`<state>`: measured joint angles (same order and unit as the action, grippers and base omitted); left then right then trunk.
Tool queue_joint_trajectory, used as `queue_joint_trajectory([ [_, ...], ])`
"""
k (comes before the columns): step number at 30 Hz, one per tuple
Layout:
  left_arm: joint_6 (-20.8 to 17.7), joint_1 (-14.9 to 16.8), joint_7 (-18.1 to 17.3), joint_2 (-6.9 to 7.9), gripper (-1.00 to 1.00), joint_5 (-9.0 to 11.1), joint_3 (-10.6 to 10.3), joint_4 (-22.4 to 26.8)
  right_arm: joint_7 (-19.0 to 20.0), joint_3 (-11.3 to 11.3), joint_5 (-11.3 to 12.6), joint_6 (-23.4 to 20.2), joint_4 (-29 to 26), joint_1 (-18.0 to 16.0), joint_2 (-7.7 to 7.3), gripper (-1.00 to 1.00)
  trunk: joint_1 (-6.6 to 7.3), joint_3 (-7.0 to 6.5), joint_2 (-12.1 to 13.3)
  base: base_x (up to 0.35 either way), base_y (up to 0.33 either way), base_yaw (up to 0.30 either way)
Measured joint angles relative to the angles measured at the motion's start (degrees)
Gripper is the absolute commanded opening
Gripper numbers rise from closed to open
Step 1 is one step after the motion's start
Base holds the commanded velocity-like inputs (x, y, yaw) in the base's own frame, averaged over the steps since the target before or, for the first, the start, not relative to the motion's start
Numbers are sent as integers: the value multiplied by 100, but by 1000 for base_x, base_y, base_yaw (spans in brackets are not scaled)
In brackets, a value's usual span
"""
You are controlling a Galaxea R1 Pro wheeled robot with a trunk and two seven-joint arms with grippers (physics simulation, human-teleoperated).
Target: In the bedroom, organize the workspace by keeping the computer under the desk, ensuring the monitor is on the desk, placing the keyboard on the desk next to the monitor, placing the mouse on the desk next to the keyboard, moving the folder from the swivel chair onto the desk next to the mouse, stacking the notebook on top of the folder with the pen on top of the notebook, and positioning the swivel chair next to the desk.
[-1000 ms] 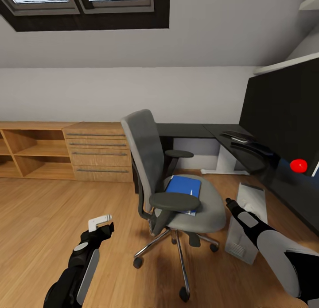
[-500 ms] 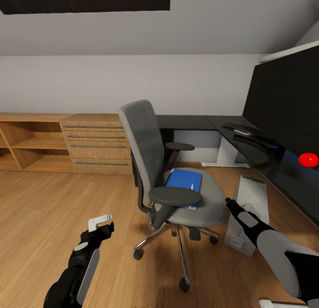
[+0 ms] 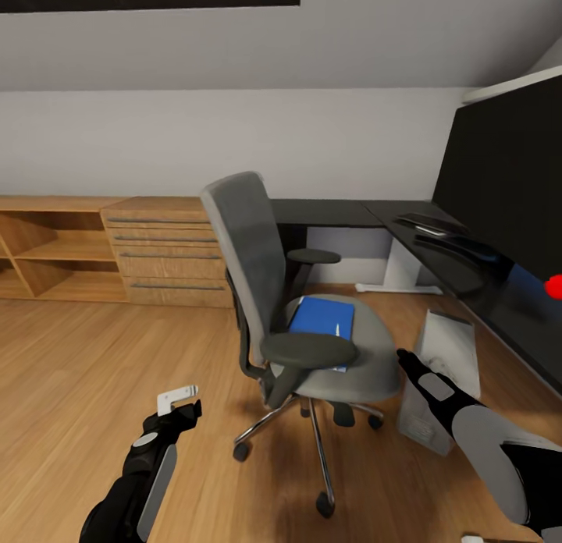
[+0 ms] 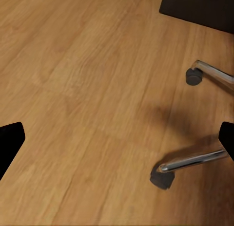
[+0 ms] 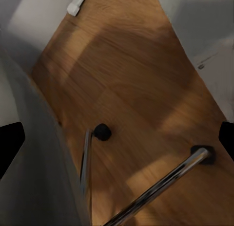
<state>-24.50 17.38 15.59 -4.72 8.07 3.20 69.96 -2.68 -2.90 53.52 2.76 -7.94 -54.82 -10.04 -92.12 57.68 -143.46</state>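
Wood flooring (image 3: pixel 94 356) ran under me to a white wall, with low cabinets (image 3: pixel 168 250) along it and the desk (image 3: pixel 367 213) filling the corner at my right. My left gripper (image 3: pixel 179 399) hung low over bare floor beside the chair (image 3: pixel 312 324), its fingers (image 3: pixel 176 396) apart and empty; its wrist view showed two chrome legs and castors (image 4: pixel 161 176) of the chair's base. My right gripper (image 3: pixel 406 361) hung just beside the seat's right edge, and I could not tell how its jaws stood. The folder (image 3: pixel 321 318) lay flat on the seat, partly behind the near armrest, so I judged that move not yet begun. The monitor (image 3: pixel 499 192) stood on the desk at my right, and a dark flat thing, likely the keyboard (image 3: pixel 425 223), lay on the top beyond it. A pale box, probably the computer (image 3: pixel 439 375), stood on the floor at the desk's edge. I judged the folder, the stacking on it, and the chair's placing all left to do.
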Motion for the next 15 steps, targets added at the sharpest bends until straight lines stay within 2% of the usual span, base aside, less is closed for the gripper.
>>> queue_joint_trajectory([
  [8, -5, 0, -1, 0, 100, 1, -6, -46, -2, -11, -7, 0, 1, 0, 0, 100, -1, 0, 0, 164, 0, 0],
  [15, 0, 0, 6, 0, 100, 2, -6, -51, -2, -7, -17, 7, -1, -1, -1, 100, -3, 0, 0, 27, 0, 13],
])
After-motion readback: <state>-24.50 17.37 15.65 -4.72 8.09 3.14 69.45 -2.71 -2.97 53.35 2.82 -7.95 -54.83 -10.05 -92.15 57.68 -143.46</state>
